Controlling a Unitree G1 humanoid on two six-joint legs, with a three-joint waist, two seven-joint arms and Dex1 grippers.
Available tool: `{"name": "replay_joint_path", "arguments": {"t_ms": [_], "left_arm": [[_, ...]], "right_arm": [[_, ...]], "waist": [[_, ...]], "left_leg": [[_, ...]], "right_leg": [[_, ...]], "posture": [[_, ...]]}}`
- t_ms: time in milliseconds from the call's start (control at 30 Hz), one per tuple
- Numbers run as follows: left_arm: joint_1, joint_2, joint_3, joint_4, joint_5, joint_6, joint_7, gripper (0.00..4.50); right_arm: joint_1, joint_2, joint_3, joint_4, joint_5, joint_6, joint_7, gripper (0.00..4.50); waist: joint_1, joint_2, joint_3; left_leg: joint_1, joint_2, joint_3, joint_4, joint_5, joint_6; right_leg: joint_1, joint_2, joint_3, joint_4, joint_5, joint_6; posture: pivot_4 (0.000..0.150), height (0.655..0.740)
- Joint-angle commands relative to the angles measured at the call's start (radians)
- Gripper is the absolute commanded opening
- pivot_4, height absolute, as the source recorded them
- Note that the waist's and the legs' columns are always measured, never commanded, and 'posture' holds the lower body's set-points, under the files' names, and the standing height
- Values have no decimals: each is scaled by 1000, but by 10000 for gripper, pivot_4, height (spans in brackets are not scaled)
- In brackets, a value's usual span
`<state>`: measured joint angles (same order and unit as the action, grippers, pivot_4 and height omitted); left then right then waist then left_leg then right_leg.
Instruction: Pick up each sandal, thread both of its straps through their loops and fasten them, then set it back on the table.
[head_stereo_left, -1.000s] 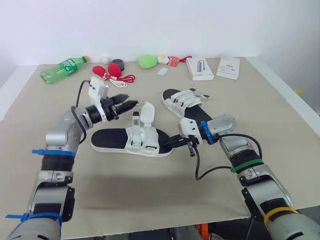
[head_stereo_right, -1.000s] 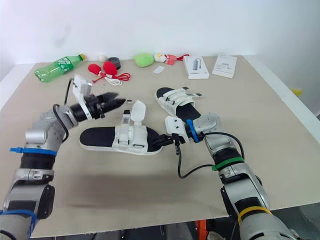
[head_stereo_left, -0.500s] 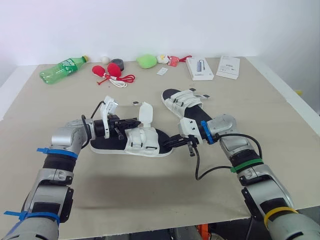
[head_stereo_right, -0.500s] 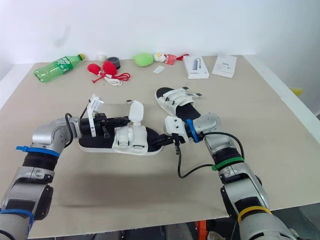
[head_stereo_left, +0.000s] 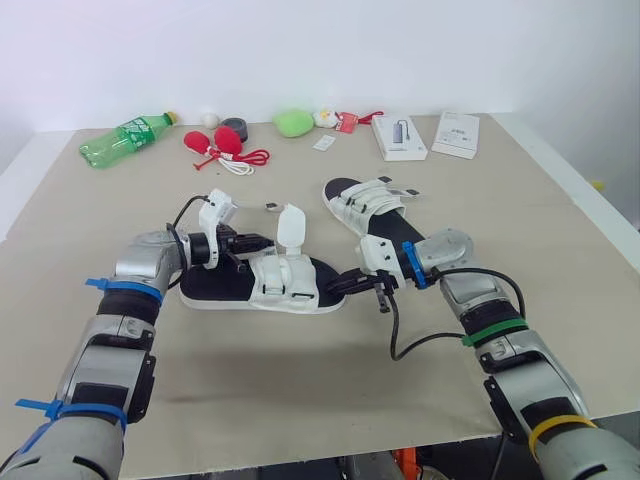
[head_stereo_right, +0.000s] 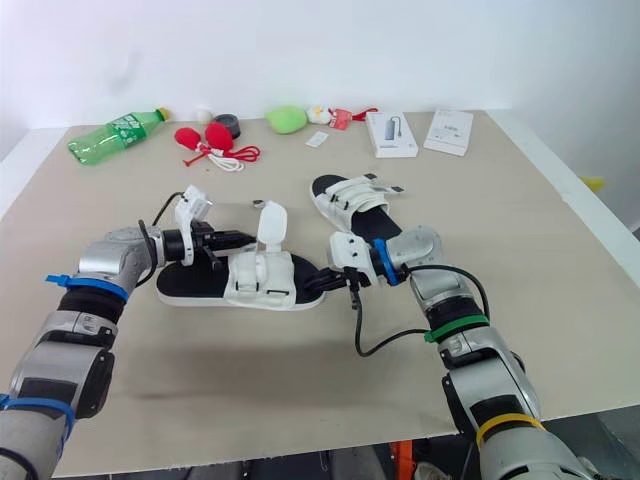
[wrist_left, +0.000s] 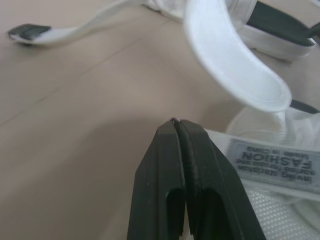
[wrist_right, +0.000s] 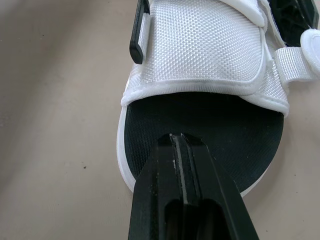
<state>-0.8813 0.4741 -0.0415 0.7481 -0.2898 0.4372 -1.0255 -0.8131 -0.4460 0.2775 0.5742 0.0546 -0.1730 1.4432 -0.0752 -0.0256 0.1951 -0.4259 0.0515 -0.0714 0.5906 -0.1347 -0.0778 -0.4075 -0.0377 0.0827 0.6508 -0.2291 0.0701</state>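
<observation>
Head view: near sandal (head_stereo_left: 262, 283) flat on table (head_stereo_left: 300, 400), centre; one strap (head_stereo_left: 292, 226) standing loose. Left gripper (head_stereo_left: 256, 243) just beside strap, right gripper (head_stereo_left: 345, 284) at toe.
Left wrist view: fingers pressed together, empty. Risk: closed tips shove strap aside, no grasp. Woven label (wrist_left: 272, 161) reads "FASHION"; smaller line unreadable.
Right wrist view: clenched, empty, over black toe. Risk: sandal slides if unpinned.

Silver arms (head_stereo_left: 148, 262), black jaws, blue ties (head_stereo_left: 122, 287).

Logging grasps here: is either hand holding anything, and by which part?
Nothing is held: left hand shut empty by the raised strap of the near sandal; right hand shut empty at its toe end.
</observation>
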Motion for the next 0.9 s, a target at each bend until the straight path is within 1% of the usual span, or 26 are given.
{"name": "replay_joint_path", "arguments": {"t_ms": [33,167,200,233,400,433,467,600,800,900], "left_arm": [[-42,-2,42,17,8,-46,31,1589],[-74,8,93,-8,-43,20,11,1589],[-78,12,99,-15,-48,33,6,5137],[-80,15,104,-22,-52,44,2,5137],[-97,17,111,-44,-72,106,-31,25105],[-100,16,111,-44,-73,111,-33,30096],[-110,7,104,-29,-69,114,-37,33693],[-141,-21,78,37,-44,108,-58,33693],[-230,-75,77,176,-40,156,-113,33693],[-270,-105,79,260,-19,133,-110,33693]], "right_arm": [[1,-9,-3,-16,4,-2,2,0],[-4,-8,-2,-11,3,-5,1,0],[-4,-8,-2,-10,2,-6,1,0],[-3,-9,-2,-10,2,-7,2,0],[-3,-8,0,-8,1,-12,4,0],[-4,-7,0,-7,1,-12,3,0],[-5,-5,0,-5,1,-13,3,0],[-10,-1,1,0,0,-14,-1,0],[-3,-5,-3,-10,1,-11,-5,0],[5,-8,-4,-20,2,-6,-9,0]], "waist": [[0,0,0],[0,0,0],[0,0,0],[0,0,0],[0,0,0],[0,0,0],[0,0,0],[0,0,0],[-1,0,0],[-1,0,0]], "left_leg": [[0,0,0,0,0,0],[-1,0,0,0,0,0],[-1,0,0,0,0,0],[-1,0,0,0,0,0],[-1,0,0,0,0,0],[-1,0,0,0,0,0],[-1,0,0,0,0,0],[-1,0,0,0,0,0],[-1,0,0,0,0,0],[-1,0,0,0,0,0]], "right_leg": [[0,0,0,0,0,0],[-1,0,0,0,0,0],[0,0,0,0,0,0],[0,0,0,0,0,0],[0,0,0,0,0,0],[0,0,0,0,0,0],[0,0,0,0,0,0],[0,0,0,0,0,0],[-1,0,0,0,0,0],[-1,0,0,0,0,1]], "posture": [[1500,7400],[1500,7400],[1500,7400],[1500,7400],[1500,7400],[1500,7400],[1500,7400],[1500,7400],[1500,7400],[1500,7400]]}}
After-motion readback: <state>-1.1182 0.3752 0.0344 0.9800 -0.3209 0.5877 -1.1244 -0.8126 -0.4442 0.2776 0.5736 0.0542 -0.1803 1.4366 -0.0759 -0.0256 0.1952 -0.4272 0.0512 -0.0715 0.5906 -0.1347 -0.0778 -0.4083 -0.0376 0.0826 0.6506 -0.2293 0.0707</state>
